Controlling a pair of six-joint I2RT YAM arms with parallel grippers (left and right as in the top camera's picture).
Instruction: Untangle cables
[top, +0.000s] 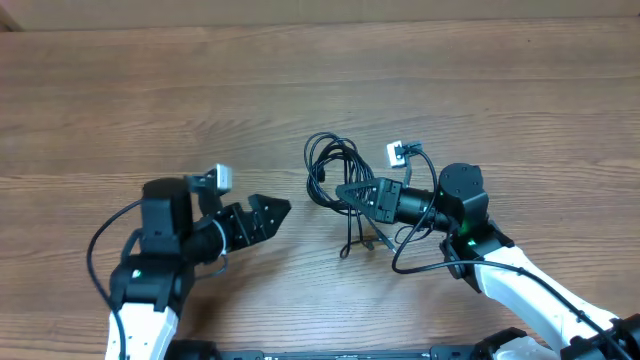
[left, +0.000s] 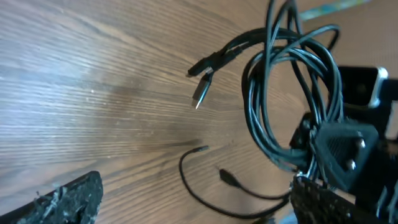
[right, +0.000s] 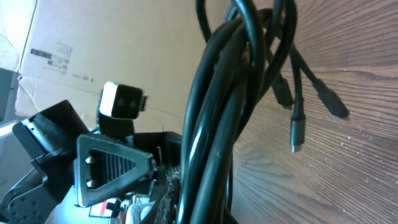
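Pinching shut on a few strands at the lower right edge of the coil, the right claw (top: 347, 190) grips the cables (top: 330, 165) just right of centre in the overhead view. The left claw (top: 266, 218) stands wide open and empty to the left of the bundle, pointing at it but apart from it.

We judge the cables light, limp and a little grippy in their rubbery sheath. Pulled, the loops should sag, drag on the wooden table (top: 150, 90) and tighten on one another. The best place for the open claw looks like a free end, on the cord just behind the plug ends (left: 202, 90). These stick out at the upper left of the coil in the left wrist view, clear of the thick turns. A thinner loose end (left: 200, 149) lies on the wood below them.

The cords are glossy black, wound in several oval turns. In the right wrist view they rise up the middle of the frame, with a silver-tipped plug (right: 296, 129) hanging at right.
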